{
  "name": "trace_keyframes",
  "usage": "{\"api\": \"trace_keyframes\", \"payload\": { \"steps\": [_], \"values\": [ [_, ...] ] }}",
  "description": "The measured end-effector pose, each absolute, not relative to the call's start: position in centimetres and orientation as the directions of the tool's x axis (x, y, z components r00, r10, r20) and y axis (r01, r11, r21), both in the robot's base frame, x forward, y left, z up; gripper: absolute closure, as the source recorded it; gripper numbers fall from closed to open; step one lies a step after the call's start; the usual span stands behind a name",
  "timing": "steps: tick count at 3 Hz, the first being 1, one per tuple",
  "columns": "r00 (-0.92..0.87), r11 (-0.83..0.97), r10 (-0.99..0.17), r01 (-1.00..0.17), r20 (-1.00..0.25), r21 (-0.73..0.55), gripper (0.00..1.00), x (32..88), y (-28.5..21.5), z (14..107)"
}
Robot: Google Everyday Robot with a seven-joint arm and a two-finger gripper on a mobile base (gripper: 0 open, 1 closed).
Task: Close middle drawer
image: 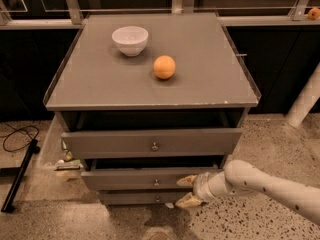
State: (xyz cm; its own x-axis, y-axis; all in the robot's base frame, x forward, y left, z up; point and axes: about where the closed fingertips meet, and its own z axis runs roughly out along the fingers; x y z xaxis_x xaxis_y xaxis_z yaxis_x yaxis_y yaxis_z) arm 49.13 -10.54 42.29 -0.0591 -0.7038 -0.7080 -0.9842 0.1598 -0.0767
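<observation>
The grey cabinet (150, 84) has three drawers. The middle drawer (130, 179), with a small round knob (156, 182), is pushed most of the way in and sticks out only a little. My gripper (187, 190) is at the right part of its front, fingers spread, one fingertip (185, 181) against the drawer front and the other (187, 200) lower, by the lowest drawer (135, 198). It holds nothing. The top drawer (150, 143) stands out farther than the middle one.
A white bowl (130, 39) and an orange (164, 66) sit on the cabinet top. A black cable (17, 136) and a black bar (20, 176) lie on the floor at left. A white post (305, 101) stands at right. The floor is speckled.
</observation>
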Motion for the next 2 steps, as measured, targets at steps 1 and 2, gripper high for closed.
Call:
{"api": "trace_keyframes", "payload": {
  "steps": [1, 2],
  "values": [
    [-0.059, 0.16, -0.704, -0.984, -0.708, -0.076, 0.15, 49.1, -10.5, 42.3],
    [-0.076, 0.161, -0.71, -0.985, -0.7, -0.057, 0.0, 50.1, -10.9, 41.1]
  ]
}}
